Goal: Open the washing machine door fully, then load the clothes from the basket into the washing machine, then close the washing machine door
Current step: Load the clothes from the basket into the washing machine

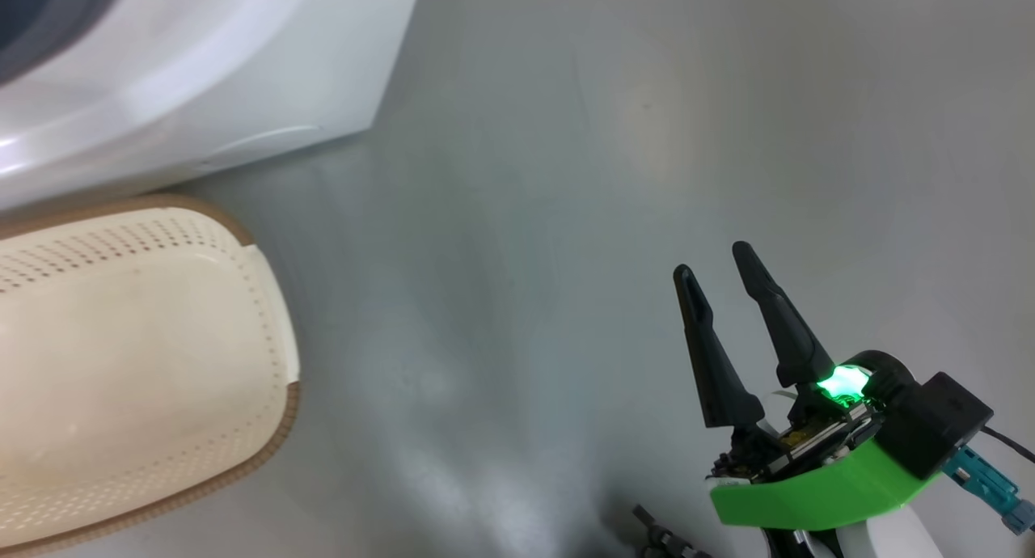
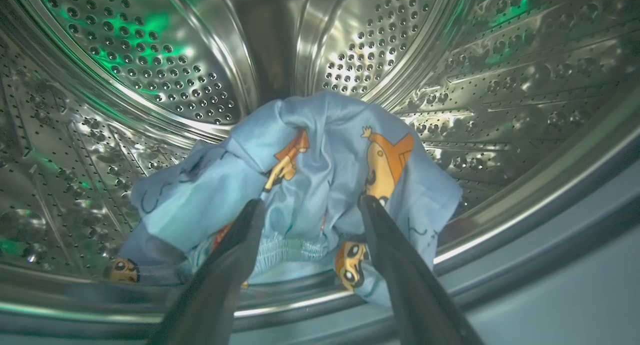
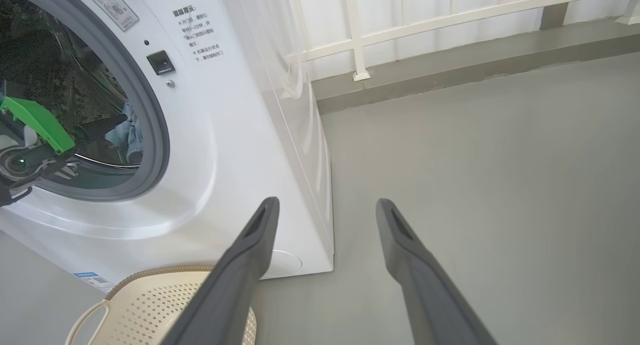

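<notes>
In the left wrist view my left gripper (image 2: 311,205) reaches into the washing machine's steel drum (image 2: 150,70), open, its fingers spread on either side of the light blue clothes (image 2: 320,165) lying on the drum floor by the gasket. The right wrist view shows the washing machine (image 3: 220,150) with the left arm inside its opening and a bit of the clothes (image 3: 131,135) in there. My right gripper (image 1: 711,260) hangs open over the grey floor with nothing in it. The basket (image 1: 137,356) stands in front of the machine, with no clothes in the part shown. The door is out of view.
A white railing (image 3: 360,45) and a low concrete kerb run behind the machine. Grey floor (image 1: 566,218) stretches to the right of the basket and the washer (image 1: 202,81).
</notes>
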